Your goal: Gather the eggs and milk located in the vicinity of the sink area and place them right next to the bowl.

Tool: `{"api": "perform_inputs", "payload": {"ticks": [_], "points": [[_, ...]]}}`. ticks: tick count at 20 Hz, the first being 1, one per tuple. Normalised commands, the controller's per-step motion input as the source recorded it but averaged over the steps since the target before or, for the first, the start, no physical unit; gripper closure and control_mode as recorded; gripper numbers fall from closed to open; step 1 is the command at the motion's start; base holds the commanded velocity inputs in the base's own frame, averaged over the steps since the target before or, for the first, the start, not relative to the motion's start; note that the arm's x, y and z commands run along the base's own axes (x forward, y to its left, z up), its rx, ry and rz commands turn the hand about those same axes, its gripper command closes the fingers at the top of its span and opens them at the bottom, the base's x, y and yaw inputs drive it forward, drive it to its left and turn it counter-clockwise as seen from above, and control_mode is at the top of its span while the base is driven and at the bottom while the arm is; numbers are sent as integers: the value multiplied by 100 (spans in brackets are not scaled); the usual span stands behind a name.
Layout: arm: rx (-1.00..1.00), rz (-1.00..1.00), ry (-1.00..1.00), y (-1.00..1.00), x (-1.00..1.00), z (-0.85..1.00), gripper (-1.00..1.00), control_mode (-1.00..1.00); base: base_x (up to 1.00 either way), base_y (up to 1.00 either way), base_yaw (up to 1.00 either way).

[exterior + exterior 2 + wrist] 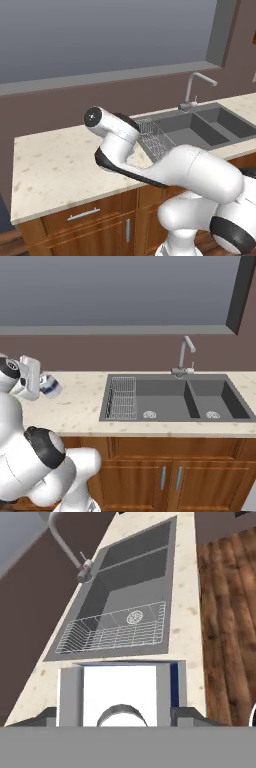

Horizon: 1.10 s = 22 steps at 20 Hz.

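My gripper (43, 383) is shut on the milk (52, 387), a small white carton with blue markings, and holds it in the air above the counter (75, 406), left of the sink (175, 398). In the hand view the milk (120, 684) fills the gap between the jaws of the gripper (120, 714), with a blue edge along its right side, and the sink (132, 572) lies beyond it. The dark grey double-basin sink (200, 127) sits at the right in the left base view. The eggs and the bowl are out of view.
A wire dish rack (123, 398) lies in the sink's left basin, and a thin metal faucet (185, 356) rises behind the divider. My own white arm (165, 167) crosses the speckled counter (55, 160). Wooden cabinets (165, 471) stand below.
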Motion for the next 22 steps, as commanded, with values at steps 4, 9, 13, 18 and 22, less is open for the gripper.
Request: {"api": "perform_inputs", "payload": {"ticks": [4, 9, 13, 18, 22], "points": [[35, -12, 0, -72, -37, 23, 100, -100, 0, 0, 0], [37, -1, 2, -56, -25, 26, 100, -100, 0, 0, 0], [21, 0, 0, -25, 0, 19, 100, -100, 0, 0, 0], [8, 0, 0, -9, 0, 1, 100, -100, 0, 0, 0], [2, 0, 0, -1, 0, 0, 100, -100, 0, 0, 0]]}}
